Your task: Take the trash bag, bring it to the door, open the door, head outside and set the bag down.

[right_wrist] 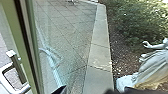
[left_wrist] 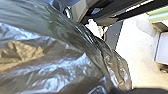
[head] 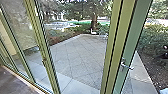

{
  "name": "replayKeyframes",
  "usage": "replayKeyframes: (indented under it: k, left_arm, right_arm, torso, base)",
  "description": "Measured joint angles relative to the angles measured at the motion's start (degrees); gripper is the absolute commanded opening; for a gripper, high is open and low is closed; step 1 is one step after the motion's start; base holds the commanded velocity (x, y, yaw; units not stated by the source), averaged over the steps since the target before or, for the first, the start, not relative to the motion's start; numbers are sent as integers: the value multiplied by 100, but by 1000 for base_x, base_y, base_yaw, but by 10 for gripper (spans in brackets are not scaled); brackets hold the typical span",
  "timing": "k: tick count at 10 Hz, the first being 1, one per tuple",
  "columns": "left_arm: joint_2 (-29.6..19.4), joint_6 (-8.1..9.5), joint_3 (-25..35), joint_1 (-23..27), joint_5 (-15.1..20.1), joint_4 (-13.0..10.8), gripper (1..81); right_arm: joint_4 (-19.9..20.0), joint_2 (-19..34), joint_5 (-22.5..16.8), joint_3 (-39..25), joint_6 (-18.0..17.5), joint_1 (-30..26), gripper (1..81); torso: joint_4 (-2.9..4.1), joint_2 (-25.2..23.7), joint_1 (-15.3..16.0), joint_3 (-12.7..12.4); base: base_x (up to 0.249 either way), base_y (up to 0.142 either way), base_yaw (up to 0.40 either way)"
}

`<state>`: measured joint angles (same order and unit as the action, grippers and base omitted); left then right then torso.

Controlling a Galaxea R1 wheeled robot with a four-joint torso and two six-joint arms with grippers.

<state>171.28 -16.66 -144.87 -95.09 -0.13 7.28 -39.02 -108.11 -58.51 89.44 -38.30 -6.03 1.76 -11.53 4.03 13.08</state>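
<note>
One dark, shiny trash bag [left_wrist: 57, 57], creased and close to the left wrist camera, with a loose folded edge against a pale floor [left_wrist: 141, 57]. Cannot tell the left pincer's state, wide or narrow, nor any grip on the bag. Cannot tell the right pincer's state either. Next, in the head view, dark flooring [head: 15, 83] indoors, bounded by a pale sill [head: 25, 81] running slantwise under tall glazed panels. Farther right, a metal door handle [head: 127, 66] on a blue-green door frame [head: 133, 37], just beside yellow-green uprights [head: 112, 50]. Between these and the slanted post [head: 41, 42] to the left, a broad view onto paving [head: 80, 55]; cannot tell from here whether glass-free. Outside, wide bare room on the paving, edged at right by a smooth stone strip [right_wrist: 97, 50]. Past that edge, a soil bed [right_wrist: 125, 60] with a pale draped statue [right_wrist: 152, 65] and leafy shrubs [right_wrist: 132, 22]. Farthest, beyond the paving's far corner, a tree trunk [head: 94, 22].
</note>
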Motion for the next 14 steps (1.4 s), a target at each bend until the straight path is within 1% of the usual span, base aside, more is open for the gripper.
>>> replayKeyframes:
  k: [1, 3, 4, 6, 7, 8, 9, 12, 13, 14]
  left_arm:
    - [-2, 0, 0, -4, 11, 0, 10]
    - [-2, 2, 0, -23, 13, 0, 10]
    - [-2, 0, 0, -30, 13, 2, 10]
    - [-2, 2, 0, -30, 27, 2, 10]
    - [-2, 2, 0, -30, 35, 0, 10]
    - [0, 2, 0, -34, 44, 2, 10]
    - [0, 2, 0, -34, 76, 0, 10]
    - [-2, 2, 0, -33, 84, 0, 10]
    - [-2, 0, 0, -33, 82, 0, 10]
    - [-5, 0, 0, -30, 77, 0, 10]
  right_arm:
    - [-26, 155, -16, 83, 85, -30, 811]
    - [-196, 163, -46, 229, 160, 9, 811]
    - [-267, 150, 26, 325, 276, 66, 811]
    - [-299, 185, 122, 553, 453, 201, 811]
    - [-306, 199, 171, 634, 506, 266, 811]
    - [-325, 193, 256, 733, 603, 301, 811]
    - [-367, 183, 328, 796, 639, 304, 811]
    - [-424, 435, 345, 959, 717, 301, 811]
    - [-424, 491, 350, 984, 722, 301, 811]
    - [-425, 529, 394, 1014, 744, 304, 811]
  torso:
    - [-37, -2, -4, -37]
    - [-40, -2, -6, -24]
    - [-40, -2, -4, -24]
    - [-40, -2, -4, -24]
    - [-50, -2, -4, -26]
    - [-114, -2, -2, -26]
    - [-251, -2, -2, -24]
    - [-795, -2, -2, -26]
    - [-948, -2, -2, -26]
    - [-1051, -4, -2, -29]
  base:
    - [0, 0, 0]
    - [0, 0, 0]
    - [0, 0, 0]
    - [0, 0, 0]
    - [0, 0, 0]
    - [0, 0, 0]
    - [0, 0, 0]
    - [0, 0, 0]
    - [0, 0, 0]
    - [0, 0, 0]
